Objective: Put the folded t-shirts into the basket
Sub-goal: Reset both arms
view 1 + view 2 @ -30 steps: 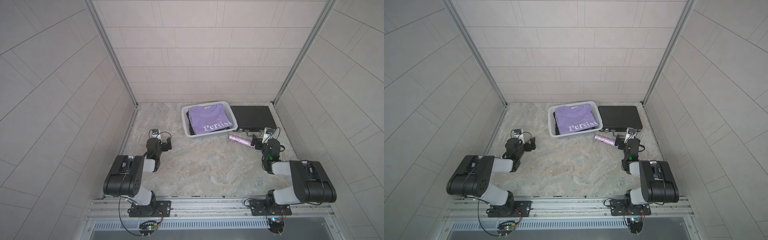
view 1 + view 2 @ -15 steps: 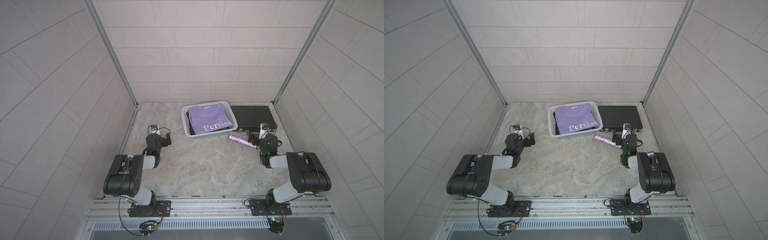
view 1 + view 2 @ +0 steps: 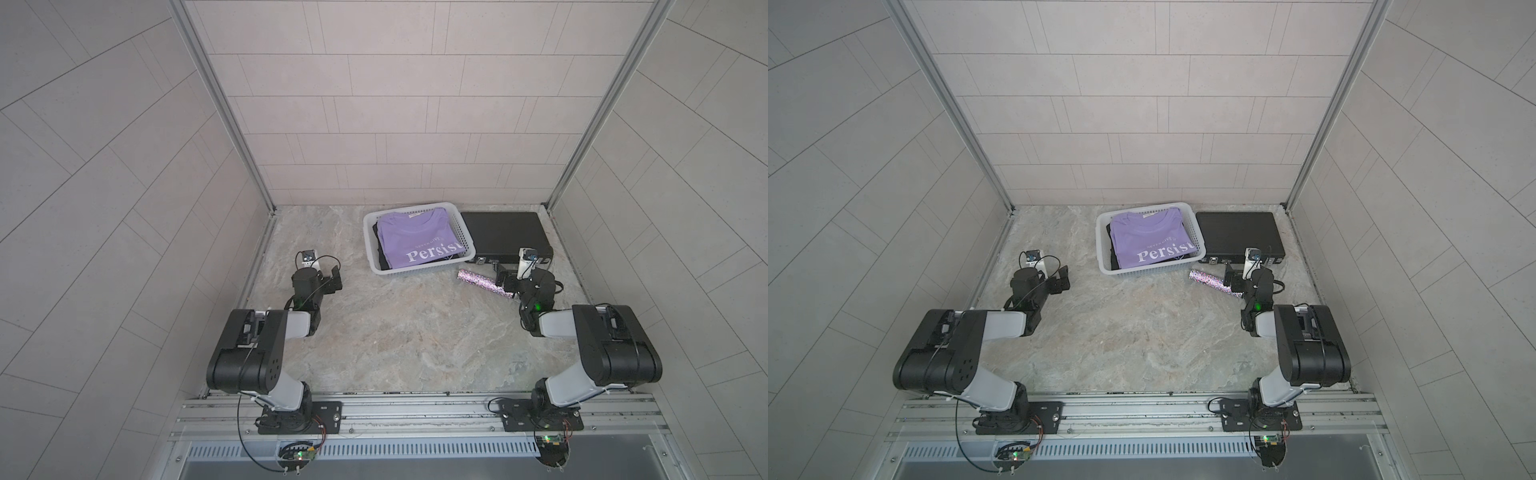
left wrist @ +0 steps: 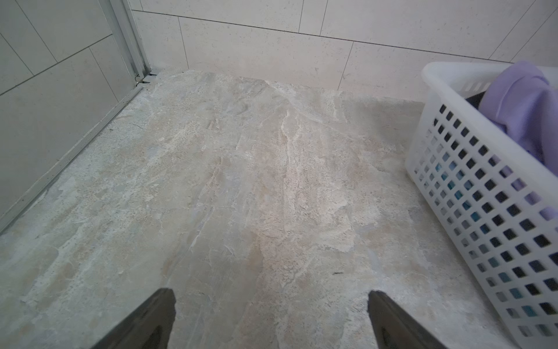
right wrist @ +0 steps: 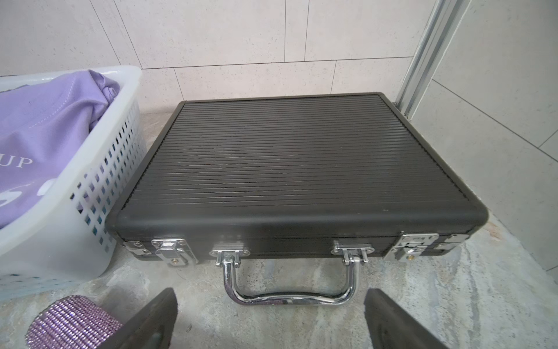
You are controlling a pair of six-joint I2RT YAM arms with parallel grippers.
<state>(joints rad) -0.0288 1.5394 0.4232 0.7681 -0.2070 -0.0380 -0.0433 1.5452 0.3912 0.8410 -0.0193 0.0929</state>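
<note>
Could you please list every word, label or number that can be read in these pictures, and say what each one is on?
"Persist": large white letters on the lilac shirt, lying on top in the white basket.
"UP": end of a smaller white line above it, seen in the right wrist view; the rest is too small to read.
Neck label of that shirt: too small to read.
Black case: no text.

Wide bare stone floor [image 3: 395, 332] through centre and left of both top views, free for passing. Upper centre taken by white mesh basket [image 3: 415, 271], black latched case [image 3: 503, 235] just beside it on the right. Glittery purple roll [image 3: 478, 281] lying below the case, just beside the right gripper [image 3: 503, 280].
</note>
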